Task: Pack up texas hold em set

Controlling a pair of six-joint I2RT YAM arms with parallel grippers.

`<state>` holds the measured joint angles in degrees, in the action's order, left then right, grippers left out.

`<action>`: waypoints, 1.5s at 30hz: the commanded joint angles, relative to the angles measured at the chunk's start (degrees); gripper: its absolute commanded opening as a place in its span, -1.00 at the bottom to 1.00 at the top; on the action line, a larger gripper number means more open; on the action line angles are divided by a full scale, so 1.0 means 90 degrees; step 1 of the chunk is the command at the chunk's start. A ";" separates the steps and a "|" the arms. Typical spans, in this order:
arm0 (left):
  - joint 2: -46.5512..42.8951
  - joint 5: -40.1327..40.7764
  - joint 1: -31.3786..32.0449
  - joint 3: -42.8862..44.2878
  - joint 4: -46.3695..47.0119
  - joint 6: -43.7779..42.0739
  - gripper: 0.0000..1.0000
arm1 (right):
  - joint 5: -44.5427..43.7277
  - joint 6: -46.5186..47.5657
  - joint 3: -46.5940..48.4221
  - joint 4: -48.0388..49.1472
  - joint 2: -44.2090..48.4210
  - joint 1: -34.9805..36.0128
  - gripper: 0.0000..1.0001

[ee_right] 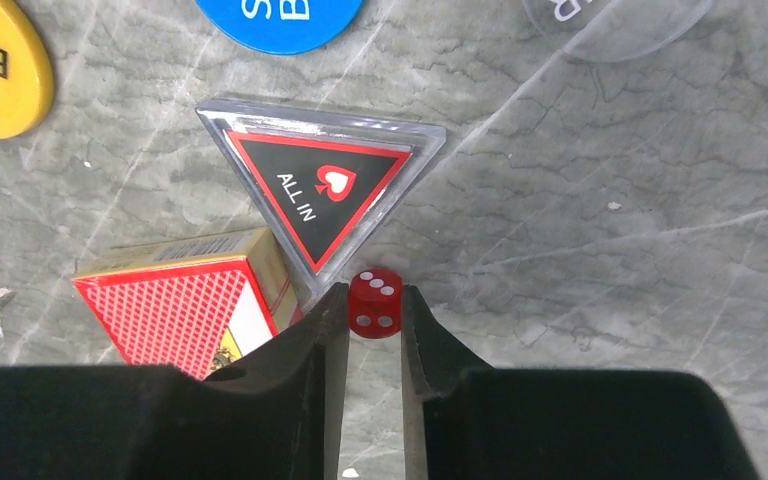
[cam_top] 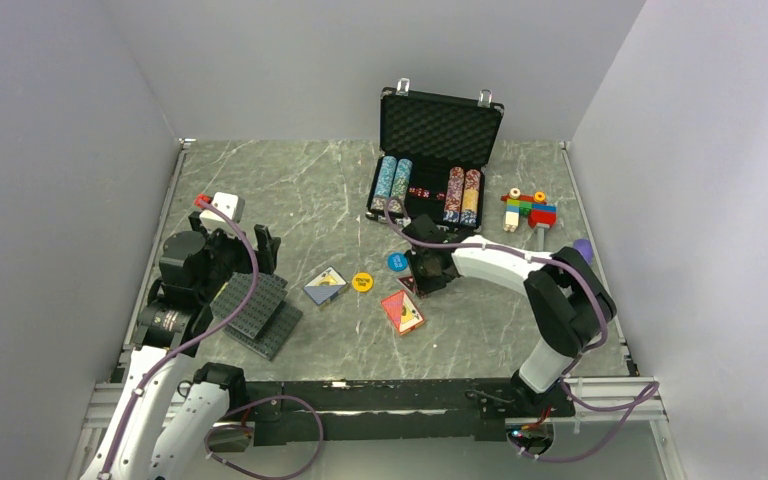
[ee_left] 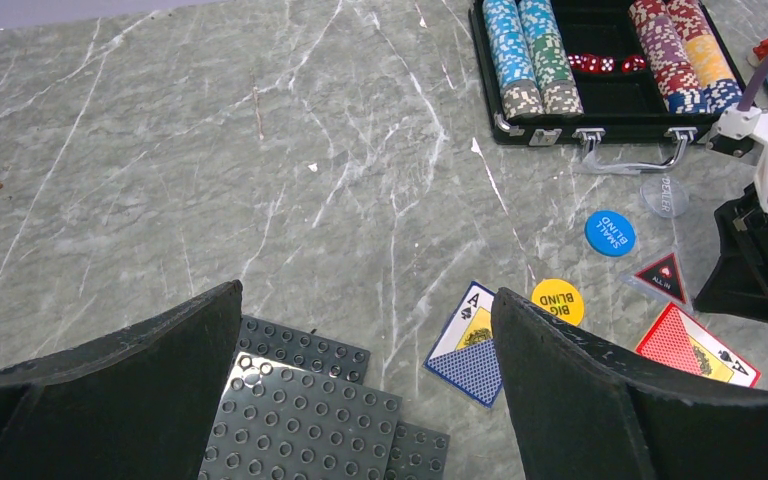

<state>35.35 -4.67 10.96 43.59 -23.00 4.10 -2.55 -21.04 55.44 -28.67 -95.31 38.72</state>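
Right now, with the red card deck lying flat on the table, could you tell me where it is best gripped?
Probably take the red card deck across its long sides, mid-length, coming straight down: it lies flat, so only those thin parallel sides give opposing faces. Stay off the corner beside the ALL IN button, which crowds it.

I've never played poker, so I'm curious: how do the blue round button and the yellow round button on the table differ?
The blue button reads SMALL BLIND; the yellow button reads BIG BLIND. The blue button lies nearer the open case; the yellow button lies nearer the blue-backed card deck. Both are round discs lying flat on the table, outside the case.
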 commanded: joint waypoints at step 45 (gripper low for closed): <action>0.0058 -0.0035 0.0022 0.0030 0.0261 -0.0006 0.97 | -0.1038 0.0638 0.4966 0.0937 -0.3350 -0.2181 -1.00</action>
<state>35.90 -4.67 10.96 43.59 -22.98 4.10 -11.92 -16.43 96.86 -22.50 -124.60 19.42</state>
